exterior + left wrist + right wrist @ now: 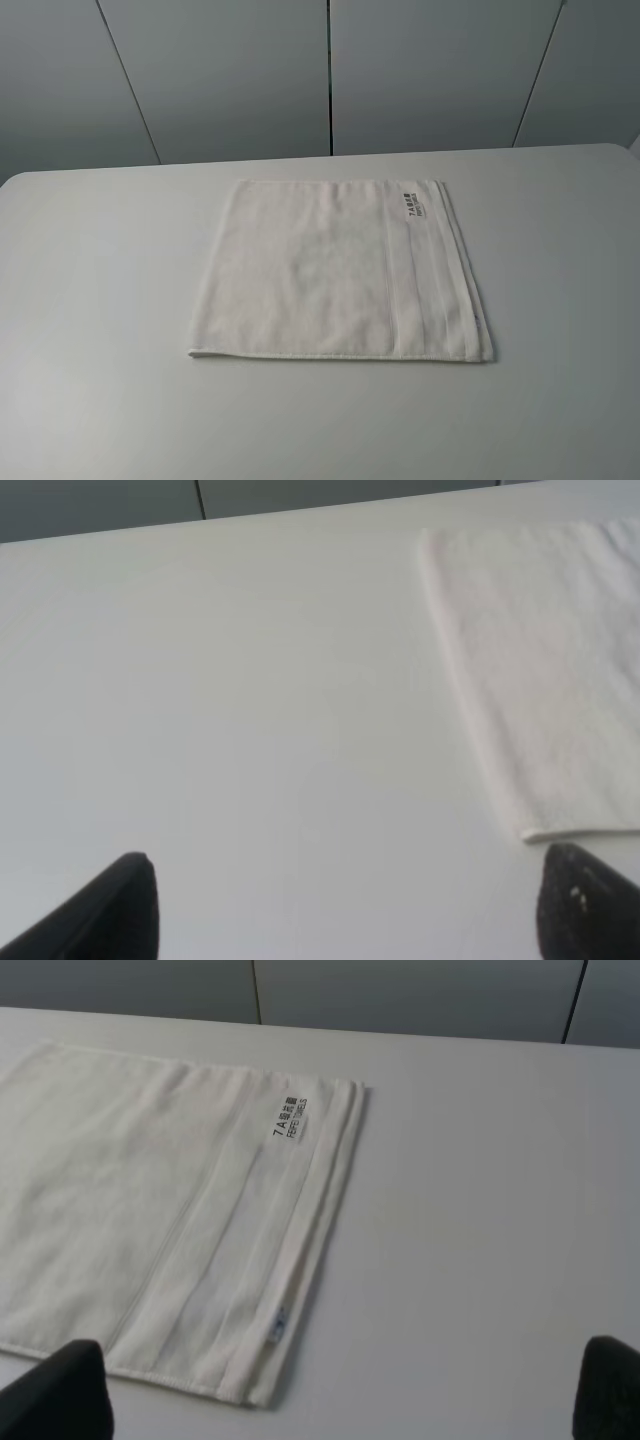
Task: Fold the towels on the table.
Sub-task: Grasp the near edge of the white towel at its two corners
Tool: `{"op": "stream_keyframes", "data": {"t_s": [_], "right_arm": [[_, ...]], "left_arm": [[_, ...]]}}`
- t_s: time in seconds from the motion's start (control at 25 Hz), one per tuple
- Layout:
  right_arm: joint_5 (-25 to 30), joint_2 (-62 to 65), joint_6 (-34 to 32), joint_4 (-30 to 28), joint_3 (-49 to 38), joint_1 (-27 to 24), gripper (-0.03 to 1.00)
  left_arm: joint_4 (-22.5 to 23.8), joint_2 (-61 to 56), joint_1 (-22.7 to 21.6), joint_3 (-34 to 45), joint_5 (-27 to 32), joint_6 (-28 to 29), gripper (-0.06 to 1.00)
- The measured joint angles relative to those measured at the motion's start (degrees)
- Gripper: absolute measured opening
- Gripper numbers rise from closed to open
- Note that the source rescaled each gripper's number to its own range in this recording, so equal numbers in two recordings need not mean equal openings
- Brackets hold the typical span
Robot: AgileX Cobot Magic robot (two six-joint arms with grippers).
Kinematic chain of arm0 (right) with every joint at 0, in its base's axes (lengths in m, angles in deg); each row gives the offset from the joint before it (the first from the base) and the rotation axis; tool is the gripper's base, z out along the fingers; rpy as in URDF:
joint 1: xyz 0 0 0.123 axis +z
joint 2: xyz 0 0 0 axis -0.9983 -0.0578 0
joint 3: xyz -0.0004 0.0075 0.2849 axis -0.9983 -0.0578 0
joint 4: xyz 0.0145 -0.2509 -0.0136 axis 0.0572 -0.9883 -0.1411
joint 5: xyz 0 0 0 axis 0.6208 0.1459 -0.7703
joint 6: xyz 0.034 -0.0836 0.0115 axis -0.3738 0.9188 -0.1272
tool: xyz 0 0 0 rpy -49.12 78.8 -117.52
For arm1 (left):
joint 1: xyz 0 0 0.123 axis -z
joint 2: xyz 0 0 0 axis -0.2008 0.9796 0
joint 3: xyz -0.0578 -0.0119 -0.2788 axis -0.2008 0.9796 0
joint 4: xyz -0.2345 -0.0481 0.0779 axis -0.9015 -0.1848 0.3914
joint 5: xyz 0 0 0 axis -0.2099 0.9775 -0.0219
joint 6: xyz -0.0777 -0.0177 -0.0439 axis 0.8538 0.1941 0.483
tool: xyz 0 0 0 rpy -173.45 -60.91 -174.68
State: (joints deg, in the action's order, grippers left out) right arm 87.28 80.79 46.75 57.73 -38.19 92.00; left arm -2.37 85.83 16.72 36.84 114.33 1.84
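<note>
The white terry towel [340, 270] lies flat in the middle of the white table [100, 300] as a rough square. Its dark printed label [418, 205] and woven stripe bands run along its right side. Neither gripper shows in the exterior high view. In the left wrist view my left gripper [350, 905] is open and empty, its dark fingers [120, 910] wide apart over bare table beside the towel's left edge [550, 660]. In the right wrist view my right gripper [340, 1385] is open and empty near the towel's striped edge [180, 1210], with the label [290, 1118] ahead.
A grey panelled wall [330, 70] stands behind the table's far edge. Bare tabletop surrounds the towel on all sides. The table's rounded back corners show at the left and right.
</note>
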Motion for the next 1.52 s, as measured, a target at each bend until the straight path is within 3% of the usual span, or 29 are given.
{"op": "stream_keyframes", "data": {"t_s": [1.2,1.4,1.52], "right_arm": [[0.2,0.0,-0.9,3.1,0.0,0.0,1.0],[2.8,-0.9,-5.1,1.9,1.4,0.0,1.0],[2.2,-5.0,-3.3,1.9,3.0,0.0,1.0]], "left_arm": [[1.0,0.0,0.0,-0.1,0.0,0.0,0.97],[1.0,1.2,0.0,-3.4,1.6,-0.8,0.97],[1.0,5.6,0.0,-6.0,2.1,-2.9,0.97]]}}
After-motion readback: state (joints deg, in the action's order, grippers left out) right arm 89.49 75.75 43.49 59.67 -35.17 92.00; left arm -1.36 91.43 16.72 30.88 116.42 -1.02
